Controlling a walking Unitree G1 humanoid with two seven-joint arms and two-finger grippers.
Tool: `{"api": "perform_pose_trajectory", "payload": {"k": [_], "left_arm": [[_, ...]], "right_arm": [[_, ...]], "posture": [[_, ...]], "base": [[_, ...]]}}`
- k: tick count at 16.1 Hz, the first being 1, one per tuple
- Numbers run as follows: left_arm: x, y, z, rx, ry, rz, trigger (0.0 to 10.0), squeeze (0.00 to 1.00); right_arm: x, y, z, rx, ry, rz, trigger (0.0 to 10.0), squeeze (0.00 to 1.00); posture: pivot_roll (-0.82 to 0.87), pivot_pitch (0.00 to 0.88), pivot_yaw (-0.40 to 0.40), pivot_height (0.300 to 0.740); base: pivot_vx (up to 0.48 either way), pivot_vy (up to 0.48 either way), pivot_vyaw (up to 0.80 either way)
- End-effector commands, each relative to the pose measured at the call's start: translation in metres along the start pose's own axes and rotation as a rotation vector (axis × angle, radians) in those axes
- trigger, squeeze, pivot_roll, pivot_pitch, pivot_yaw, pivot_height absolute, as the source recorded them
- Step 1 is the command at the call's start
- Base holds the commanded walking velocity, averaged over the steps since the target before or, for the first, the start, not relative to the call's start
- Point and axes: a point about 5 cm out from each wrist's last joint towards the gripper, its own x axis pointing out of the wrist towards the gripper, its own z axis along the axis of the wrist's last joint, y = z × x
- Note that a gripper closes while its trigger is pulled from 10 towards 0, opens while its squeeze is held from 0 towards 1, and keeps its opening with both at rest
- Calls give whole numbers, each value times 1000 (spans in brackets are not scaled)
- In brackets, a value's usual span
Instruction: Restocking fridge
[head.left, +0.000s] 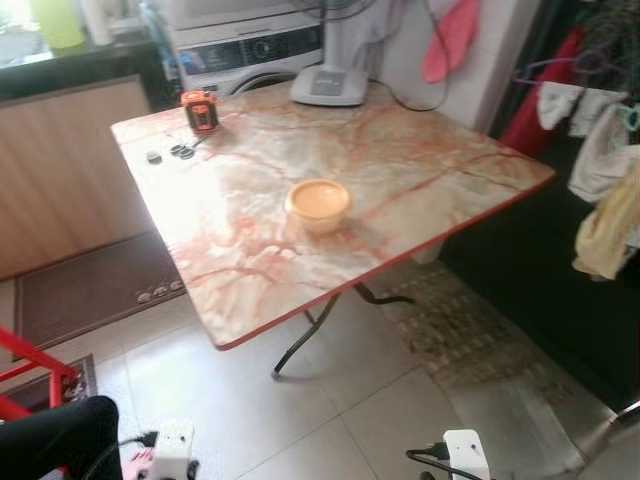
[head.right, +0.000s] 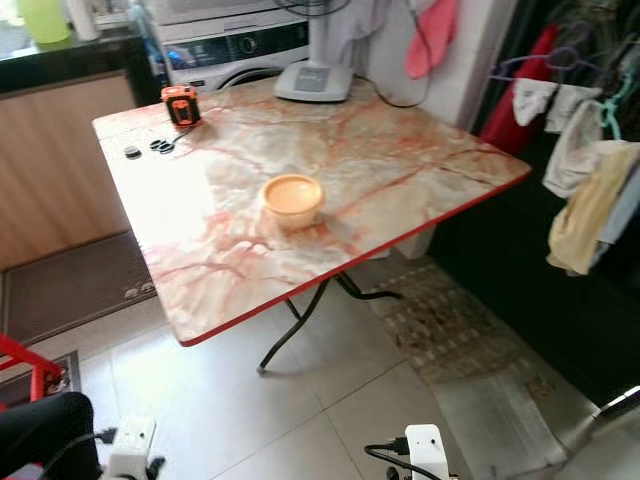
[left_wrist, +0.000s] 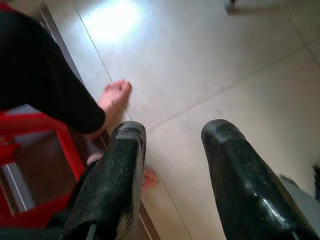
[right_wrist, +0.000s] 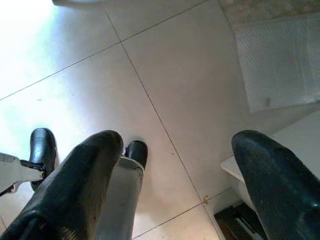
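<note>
The tub (head.left: 318, 204), a round orange lidded container and the likeliest thing here to go into a fridge, sits near the middle of the bench (head.left: 420, 170), a marble-patterned folding one with a red edge, ahead of the robot and well above both arms. Being round, it has no long axis to line up with, so the approach angle matters little; what matters is reach, since it stands back from the near edge. It lies about midway between the two arms, perhaps slightly to the left, so I judge neither arm clearly nearer. Both arms hang low over the tiled floor (right_wrist: 165, 65). The left end effector (left_wrist: 172, 175) points down at the floor beside a person's bare foot (left_wrist: 114, 95) and a red frame (left_wrist: 67, 150), its fingers spread and holding nothing. The right end effector (right_wrist: 175, 190) likewise hangs with fingers spread and empty. An orange tape measure (head.left: 200, 110) stands at the bench's far left corner, well apart from the tub.
</note>
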Motion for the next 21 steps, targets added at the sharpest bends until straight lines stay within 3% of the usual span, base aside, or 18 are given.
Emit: {"api": "perform_pose_trajectory", "payload": {"k": [1,3,7,9,13,14,15,20,21], "left_arm": [[1,10,11,1,-63,47,10000,0],[3,17,32,-28,-182,87,10000,0],[2,14,57,-49,-313,101,10000,0],[0,18,64,-62,-362,144,10000,0],[-18,27,91,-76,-620,226,10000,0],[-21,27,95,-65,-654,232,10000,0],[-31,25,103,-3,-740,234,10000,0],[-56,30,112,54,-897,269,10000,0],[-66,29,125,118,-973,273,10000,0]], "right_arm": [[0,1,-1,-23,1,8,10000,0],[0,1,-1,-32,4,12,10000,0],[0,1,-2,-34,5,9,10000,0],[0,0,-2,-22,4,1,10000,0],[0,-1,-1,-33,8,5,10000,0],[0,-1,-1,-39,7,7,10000,0],[0,-1,0,-54,6,10,10000,0],[0,-2,1,-60,4,10,10000,0],[0,-2,1,-63,4,11,10000,0]], "posture": [[-110,0,-6,740],[-103,0,-6,740],[-99,0,-10,740],[-99,0,-11,740],[-87,0,-16,740],[-85,0,-17,740],[-81,0,-19,740],[-72,0,-21,740],[-72,0,-21,740]], "base": [[0,0,475],[0,0,800],[0,0,800],[0,0,0],[0,0,0],[0,0,0],[0,0,0],[0,0,0],[0,0,0]]}}
